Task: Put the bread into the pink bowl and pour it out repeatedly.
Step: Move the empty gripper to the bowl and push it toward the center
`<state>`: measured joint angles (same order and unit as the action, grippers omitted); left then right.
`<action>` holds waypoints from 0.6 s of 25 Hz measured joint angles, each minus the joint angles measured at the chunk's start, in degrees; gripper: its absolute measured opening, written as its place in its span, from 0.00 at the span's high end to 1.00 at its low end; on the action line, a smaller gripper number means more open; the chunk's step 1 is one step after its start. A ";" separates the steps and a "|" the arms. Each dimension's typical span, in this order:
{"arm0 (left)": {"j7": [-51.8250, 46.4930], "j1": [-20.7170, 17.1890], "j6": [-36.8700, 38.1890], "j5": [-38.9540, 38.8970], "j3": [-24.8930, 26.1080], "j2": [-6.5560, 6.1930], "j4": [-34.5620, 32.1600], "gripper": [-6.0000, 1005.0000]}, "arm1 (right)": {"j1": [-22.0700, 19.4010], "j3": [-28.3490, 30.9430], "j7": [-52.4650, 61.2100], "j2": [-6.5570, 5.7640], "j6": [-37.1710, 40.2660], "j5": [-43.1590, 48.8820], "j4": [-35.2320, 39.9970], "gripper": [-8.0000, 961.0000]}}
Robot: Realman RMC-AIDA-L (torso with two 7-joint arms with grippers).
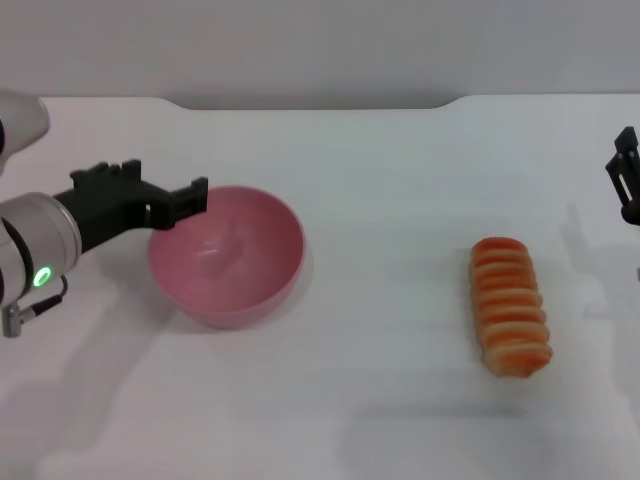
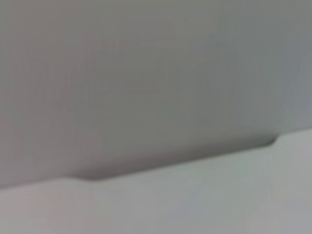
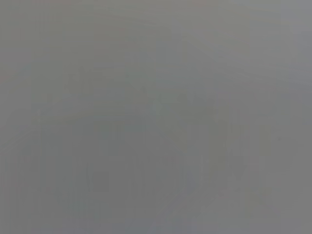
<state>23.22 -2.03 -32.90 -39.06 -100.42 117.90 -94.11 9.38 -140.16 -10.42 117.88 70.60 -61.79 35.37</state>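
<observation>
The pink bowl [image 1: 228, 257] is on the left half of the white table, its empty inside turned slightly toward me. My left gripper [image 1: 192, 198] reaches in from the left and is open above the bowl's far-left rim. The bread [image 1: 511, 305], an orange-brown ridged loaf, lies on the table well to the right, apart from the bowl and from both grippers. My right gripper [image 1: 626, 176] hangs at the right edge of the head view, beyond the bread and partly cut off. Neither wrist view shows the bowl or the bread.
The white table [image 1: 380, 200] ends at a grey wall at the back, with a shallow step in its far edge [image 1: 300, 103]. The left wrist view shows only that far edge [image 2: 175, 163] and the wall.
</observation>
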 joint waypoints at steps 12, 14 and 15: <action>-0.52 4.96 -3.77 -0.14 0.16 0.05 6.00 0.16 | 0.82 0.00 -0.04 -0.37 -1.16 1.06 0.14 0.16; -0.57 6.11 -3.46 -0.28 0.03 0.04 8.43 0.16 | 0.82 0.02 -0.04 -0.37 -1.16 1.06 0.09 0.16; -0.58 6.23 -3.03 -0.27 0.15 0.05 8.83 0.16 | 0.82 0.04 -0.04 -0.37 -1.16 1.07 0.04 0.16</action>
<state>22.65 4.20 -35.92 -39.34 -100.27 117.95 -85.28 10.19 -140.12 -10.46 117.51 69.43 -60.72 35.41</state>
